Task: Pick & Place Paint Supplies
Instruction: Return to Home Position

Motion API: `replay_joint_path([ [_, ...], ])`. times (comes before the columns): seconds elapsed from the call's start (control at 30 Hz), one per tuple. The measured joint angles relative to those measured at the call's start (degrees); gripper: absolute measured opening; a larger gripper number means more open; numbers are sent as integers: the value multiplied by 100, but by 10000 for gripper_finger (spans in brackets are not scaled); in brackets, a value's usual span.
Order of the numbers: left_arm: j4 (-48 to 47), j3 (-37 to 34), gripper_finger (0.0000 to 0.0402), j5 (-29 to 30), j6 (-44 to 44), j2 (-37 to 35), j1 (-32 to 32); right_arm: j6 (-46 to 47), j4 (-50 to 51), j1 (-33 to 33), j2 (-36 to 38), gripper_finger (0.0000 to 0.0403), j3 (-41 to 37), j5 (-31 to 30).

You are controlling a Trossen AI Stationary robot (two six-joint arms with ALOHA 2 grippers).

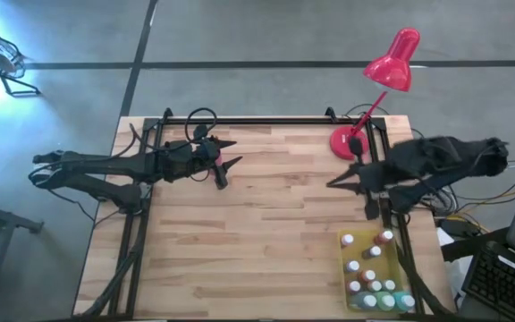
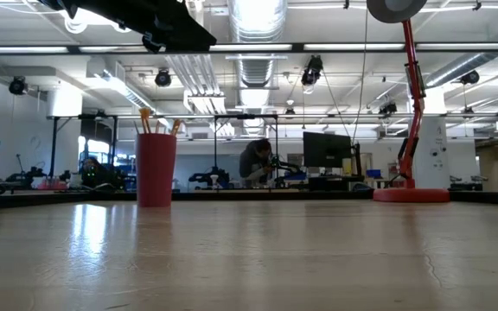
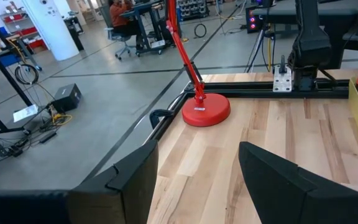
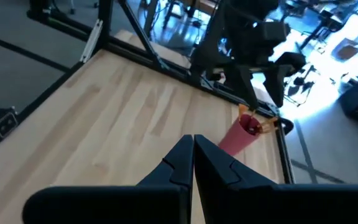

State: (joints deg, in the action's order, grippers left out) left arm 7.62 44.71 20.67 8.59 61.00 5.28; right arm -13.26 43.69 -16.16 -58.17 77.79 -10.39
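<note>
Several small paint bottles (image 1: pixel 374 268), mostly white-capped, stand in a flat yellow tray (image 1: pixel 345 261) at the table's near right corner. A red cup (image 2: pixel 156 168) with thin wooden-handled brushes (image 2: pixel 145 121) in it stands on the far left part of the table. My left gripper (image 1: pixel 229 164) hangs open above that cup (image 4: pixel 244 134), with nothing between its fingers (image 3: pixel 135 180). My right gripper (image 1: pixel 333 183) is shut and empty, raised over the table's right side, beside the tray's far end; its fingertips (image 4: pixel 193 155) are pressed together.
A red desk lamp stands with its round base (image 1: pixel 345 141) at the far right of the table, its shade (image 1: pixel 393 63) reaching past the far edge. A black frame rail (image 1: pixel 266 121) runs along the far edge. Bare wood (image 1: pixel 275 233) lies between the arms.
</note>
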Motion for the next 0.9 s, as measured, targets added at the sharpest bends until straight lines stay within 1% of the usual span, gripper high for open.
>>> replay_joint_path([
  [0.07, 0, 0, 229, 0, -1, -1, 0, -200, -136, 542, -81, 8, -96, 564],
  [0.23, 0, 0, 229, 0, 1, -1, 0, -249, -278, 1961, -197, 8, -544, 2316],
  [0.3, 0, 0, 229, 0, 1, -1, 0, -168, -300, 2385, -109, 8, -803, 2821],
  [0.33, 1, 0, 229, 0, 0, 0, 0, -150, -332, 2522, -19, 8, -967, 2972],
  [0.43, 0, 0, 229, 0, 0, 0, 0, -76, -802, 2681, 478, 8, -1559, 3054],
  [0.6, 0, 0, 229, 0, 0, -1, 0, 236, -1969, 2668, 1597, 8, -2809, 2997],
  [0.7, 0, 0, 229, 0, 0, 0, 0, 491, -2429, 2677, 2178, 8, -3529, 2954],
  [0.9, 0, 0, 229, 0, -1, -1, 0, 966, -3289, 2670, 3071, 8, -4889, 2790],
])
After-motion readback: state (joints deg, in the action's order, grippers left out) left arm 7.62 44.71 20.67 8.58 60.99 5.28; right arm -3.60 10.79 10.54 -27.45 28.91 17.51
